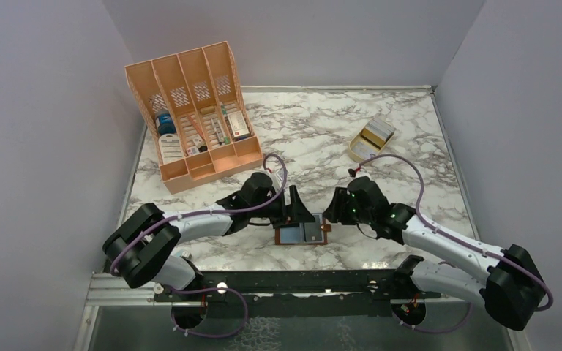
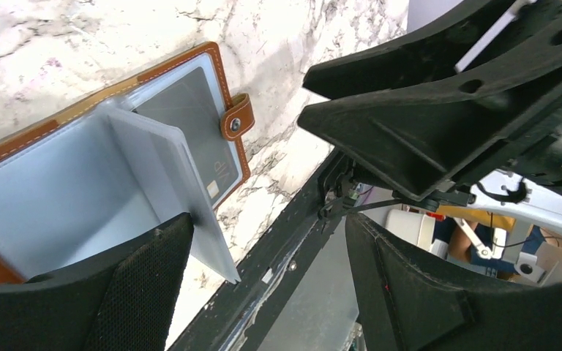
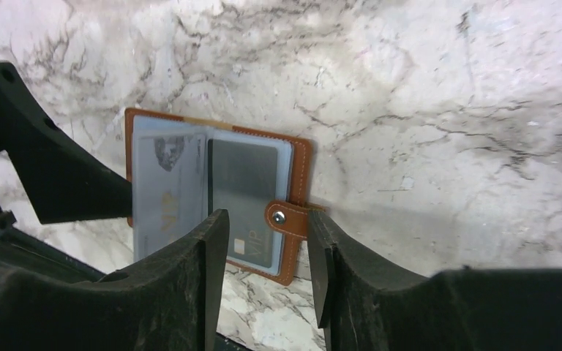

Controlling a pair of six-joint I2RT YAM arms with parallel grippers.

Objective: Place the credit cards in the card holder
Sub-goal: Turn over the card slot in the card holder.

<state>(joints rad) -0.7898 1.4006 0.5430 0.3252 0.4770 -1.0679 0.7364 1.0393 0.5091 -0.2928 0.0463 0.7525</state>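
An orange organiser (image 1: 190, 117) stands at the far left of the marble tabletop (image 1: 322, 124). The left gripper (image 2: 263, 234) has its jaws wide apart, with one finger (image 2: 139, 285) over the clear sleeves. The card holder (image 1: 300, 235) lies open at the near edge, between the arms, with a dark card (image 3: 243, 183) in one sleeve. The right gripper (image 3: 263, 230) hangs above the snap tab (image 3: 287, 218), jaws parted and holding nothing. Far right, the credit cards (image 1: 377, 131) sit in a tan stand (image 1: 358, 150).

White marble table (image 1: 380, 131), plain lilac walls (image 1: 44, 110), black front rail (image 1: 285, 281)
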